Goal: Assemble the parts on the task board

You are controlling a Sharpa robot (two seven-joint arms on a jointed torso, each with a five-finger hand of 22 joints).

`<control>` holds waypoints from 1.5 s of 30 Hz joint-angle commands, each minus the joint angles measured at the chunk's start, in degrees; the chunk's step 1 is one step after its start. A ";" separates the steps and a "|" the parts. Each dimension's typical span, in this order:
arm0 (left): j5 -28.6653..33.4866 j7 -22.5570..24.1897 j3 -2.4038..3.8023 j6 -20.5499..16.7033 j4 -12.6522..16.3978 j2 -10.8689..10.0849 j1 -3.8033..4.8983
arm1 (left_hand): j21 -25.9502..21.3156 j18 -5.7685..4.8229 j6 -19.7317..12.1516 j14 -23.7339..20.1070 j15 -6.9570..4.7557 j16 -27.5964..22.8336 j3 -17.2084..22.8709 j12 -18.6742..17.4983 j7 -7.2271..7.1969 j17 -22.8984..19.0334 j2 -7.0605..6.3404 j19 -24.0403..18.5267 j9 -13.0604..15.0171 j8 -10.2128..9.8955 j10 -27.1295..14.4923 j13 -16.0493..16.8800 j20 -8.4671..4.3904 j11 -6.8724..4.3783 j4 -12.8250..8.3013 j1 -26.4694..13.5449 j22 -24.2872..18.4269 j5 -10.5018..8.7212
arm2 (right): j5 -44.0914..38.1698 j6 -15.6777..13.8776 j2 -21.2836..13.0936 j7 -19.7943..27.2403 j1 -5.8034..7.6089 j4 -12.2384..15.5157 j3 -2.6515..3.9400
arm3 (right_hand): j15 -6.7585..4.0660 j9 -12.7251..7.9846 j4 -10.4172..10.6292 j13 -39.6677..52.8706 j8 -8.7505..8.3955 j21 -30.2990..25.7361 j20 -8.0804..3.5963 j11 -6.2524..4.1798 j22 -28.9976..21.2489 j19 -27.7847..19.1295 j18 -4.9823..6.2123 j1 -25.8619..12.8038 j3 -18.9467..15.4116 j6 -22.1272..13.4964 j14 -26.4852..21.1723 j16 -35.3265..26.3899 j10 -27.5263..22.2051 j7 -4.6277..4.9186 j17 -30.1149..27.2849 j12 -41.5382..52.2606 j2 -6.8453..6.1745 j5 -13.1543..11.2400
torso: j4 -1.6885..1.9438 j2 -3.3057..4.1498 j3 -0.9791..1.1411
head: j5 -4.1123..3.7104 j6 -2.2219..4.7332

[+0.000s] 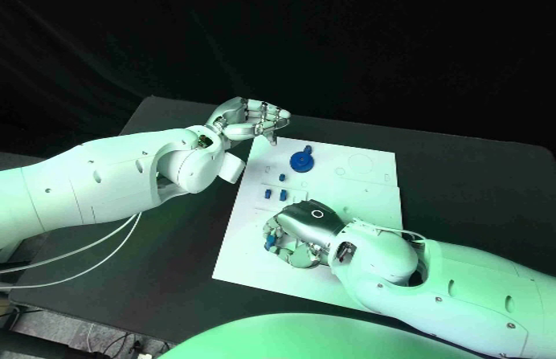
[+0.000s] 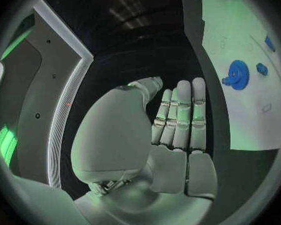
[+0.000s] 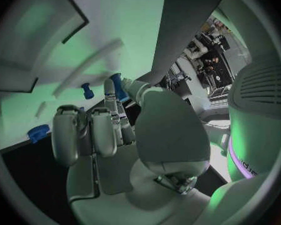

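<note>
Hands are sitting at opposite ends of the task board. The left hand is hovering off the board's far left corner, over the black table, palm turned sideways and fingers part open and side by side, with nothing in them; its wrist view shows the same part-open fingers. The left arm is reaching in bent at the elbow, wrist cocked back.

The right hand is hovering well above the board's near left part, back of the hand upward, fingers curling down toward the plate. In the right wrist view its fingers are bunched close together, and a small blue part is showing right at the fingertips; whether it is pinched or merely touched I cannot tell.

Faint outlines are printed on the board, but no writing on it can be read.

Counting the blue pieces in the head view: one blue gear is lying just beyond the left hand's fingertips toward the board's middle, three small blue pegs are lying between the two hands, and one more blue piece is showing at the right hand's fingertips. The left wrist view shows the gear beside the left hand's fingertips.
</note>
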 commanded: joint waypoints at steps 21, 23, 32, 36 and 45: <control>0.27 0.22 -0.01 0.86 -0.10 -0.05 0.01 | -0.19 0.76 -0.57 -0.63 -0.02 -0.15 -0.49 0.45 -0.01 -0.06 0.42 -0.16 0.09 0.14 -0.58 0.08 0.12 -0.13 -0.03 -0.29 -0.09 0.14 | 14.18 -15.31 -12.16 3.21 2.41 9.24 1.09 | -0.18 -1.38 2.18 3.60 -0.84 0.61 -0.34 -0.09 11.41 2.33 -0.91 1.08 -5.81 -1.25 1.89 0.38 4.07 0.34 0.08 1.21 -0.89 1.14 | -0.29 -0.27 0.02 | -1.95 1.40; 0.27 0.21 -0.06 0.87 -0.12 -0.08 0.01 | -0.19 0.76 -0.57 -0.63 -0.02 -0.15 -0.49 0.45 -0.01 -0.06 0.42 -0.16 0.09 0.14 -0.58 0.08 0.12 -0.13 -0.03 -0.29 -0.09 0.14 | 18.30 -14.00 -14.31 3.17 3.28 9.84 1.17 | -0.37 -1.19 2.40 5.19 0.05 1.30 -0.36 -0.52 11.70 2.58 -1.04 1.07 -6.28 0.40 2.02 0.68 6.54 0.10 0.63 2.96 -0.84 1.42 | -0.32 -0.30 -0.01 | -2.33 1.56; 0.44 0.14 -0.49 0.80 -0.24 -0.32 0.00 | -0.19 0.76 -0.57 -0.63 -0.02 -0.15 -0.49 0.45 -0.01 -0.06 0.42 -0.16 0.09 0.14 -0.58 0.08 0.12 -0.13 -0.03 -0.29 -0.09 0.14 | 32.62 -6.36 -26.65 -0.85 5.87 10.95 0.72 | -2.30 6.34 8.33 49.18 6.07 6.35 -2.14 -2.73 13.73 4.40 -2.09 -1.52 -14.59 1.16 2.74 2.20 6.25 -2.31 2.87 43.84 1.03 4.04 | -1.25 -0.85 -0.04 | -4.60 1.90; 0.53 0.10 -0.62 0.83 -0.27 -0.33 0.00 | -0.19 0.76 -0.57 -0.63 -0.02 -0.15 -0.49 0.45 -0.01 -0.06 0.42 -0.16 0.09 0.14 -0.58 0.08 0.12 -0.13 -0.03 -0.29 -0.09 0.14 | 32.61 -4.81 -30.03 -3.18 5.39 11.68 0.30 | -2.27 7.58 8.46 59.35 6.59 8.11 -2.12 -2.76 14.28 4.97 -2.46 -3.12 -16.61 0.71 3.10 3.24 8.53 -2.41 4.89 54.71 1.59 4.34 | -1.57 -1.02 -0.08 | -5.88 1.77; 0.63 0.09 -0.76 0.95 -0.46 -0.21 -0.26 | -0.19 0.76 -0.57 -0.63 -0.02 -0.15 -0.49 0.45 -0.01 -0.06 0.42 -0.16 0.09 0.14 -0.58 0.08 0.12 -0.13 -0.03 -0.29 -0.09 0.14 | 25.95 -2.90 -34.05 -9.81 3.44 13.62 -0.45 | -2.47 9.15 8.69 64.50 7.57 9.70 -2.25 -3.02 14.73 5.48 -2.79 -7.40 -21.61 0.99 3.29 4.05 9.49 -2.86 6.45 59.86 1.98 6.33 | -2.02 -1.44 -0.17 | -8.06 1.57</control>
